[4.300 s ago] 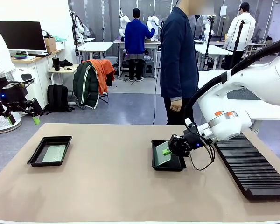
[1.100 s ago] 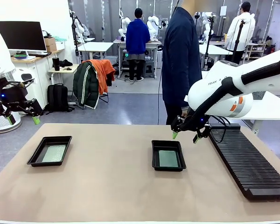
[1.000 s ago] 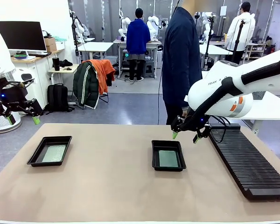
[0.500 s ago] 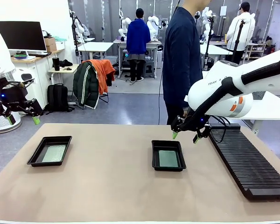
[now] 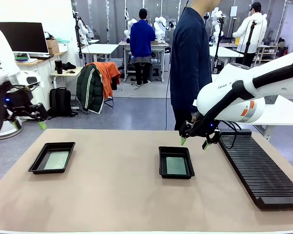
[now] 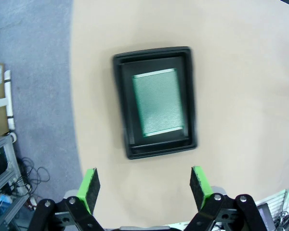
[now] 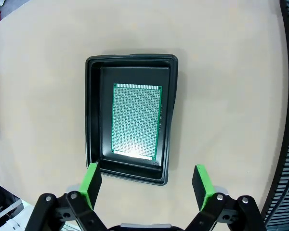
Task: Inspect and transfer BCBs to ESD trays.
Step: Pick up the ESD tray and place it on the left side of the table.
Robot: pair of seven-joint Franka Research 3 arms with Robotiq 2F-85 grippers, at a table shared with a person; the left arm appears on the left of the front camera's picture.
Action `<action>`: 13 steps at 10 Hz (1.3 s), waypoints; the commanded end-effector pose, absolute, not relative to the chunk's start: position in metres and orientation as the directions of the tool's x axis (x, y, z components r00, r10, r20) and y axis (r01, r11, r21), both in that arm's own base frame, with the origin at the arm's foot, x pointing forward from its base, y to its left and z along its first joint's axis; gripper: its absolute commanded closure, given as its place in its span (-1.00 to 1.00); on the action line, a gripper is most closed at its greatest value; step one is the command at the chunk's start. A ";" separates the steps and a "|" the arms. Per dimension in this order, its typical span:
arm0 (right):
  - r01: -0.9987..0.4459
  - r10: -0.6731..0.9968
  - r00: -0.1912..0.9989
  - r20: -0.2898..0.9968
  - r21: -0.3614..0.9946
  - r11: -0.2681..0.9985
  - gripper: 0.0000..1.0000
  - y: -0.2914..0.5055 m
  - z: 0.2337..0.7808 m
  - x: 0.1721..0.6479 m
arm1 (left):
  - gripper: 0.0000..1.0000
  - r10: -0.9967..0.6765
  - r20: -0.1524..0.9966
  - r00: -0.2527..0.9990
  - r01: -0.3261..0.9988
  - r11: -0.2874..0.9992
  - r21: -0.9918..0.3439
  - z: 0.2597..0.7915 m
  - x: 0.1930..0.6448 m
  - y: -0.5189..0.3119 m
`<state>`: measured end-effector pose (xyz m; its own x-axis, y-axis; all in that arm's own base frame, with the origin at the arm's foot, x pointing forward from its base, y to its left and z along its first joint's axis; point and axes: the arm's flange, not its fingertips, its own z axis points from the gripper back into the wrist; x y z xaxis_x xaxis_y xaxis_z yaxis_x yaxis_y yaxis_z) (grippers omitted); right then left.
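While both grippers hang spread and empty, left gripper (image 5: 28, 119) at far left, right gripper (image 5: 193, 143) right of center, each ESD tray (image 5: 52, 157) (image 5: 176, 162) holds a BCB (image 5: 56, 160) (image 5: 175, 165) flat. Ribbed black rack (image 5: 261, 173) sits lower right; a person (image 5: 189, 63) stands behind, nothing blocking the trays.

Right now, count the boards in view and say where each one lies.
2. One board lies flat in the left tray; the other board lies flat in the middle tray. No others are visible, and the rack's slots look empty.
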<state>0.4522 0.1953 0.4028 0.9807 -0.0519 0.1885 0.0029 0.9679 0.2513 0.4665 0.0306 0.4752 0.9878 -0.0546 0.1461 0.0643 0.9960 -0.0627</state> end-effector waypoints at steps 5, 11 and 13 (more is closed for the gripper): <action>-0.020 0.004 0.978 0.206 0.078 0.997 -0.99 0.112 0.465 0.437 | -1.00 -0.111 0.176 0.978 0.163 0.934 -0.317 0.427 0.462 -0.132; 0.058 -0.088 0.989 0.122 0.232 0.971 -0.99 0.021 0.464 0.457 | -1.00 -0.192 0.209 0.959 0.240 0.942 -0.234 0.374 0.464 -0.320; 0.044 -0.090 0.992 0.087 0.432 0.901 -0.99 -0.006 0.451 0.455 | -1.00 -0.221 0.224 0.949 0.262 0.950 -0.172 0.361 0.467 -0.361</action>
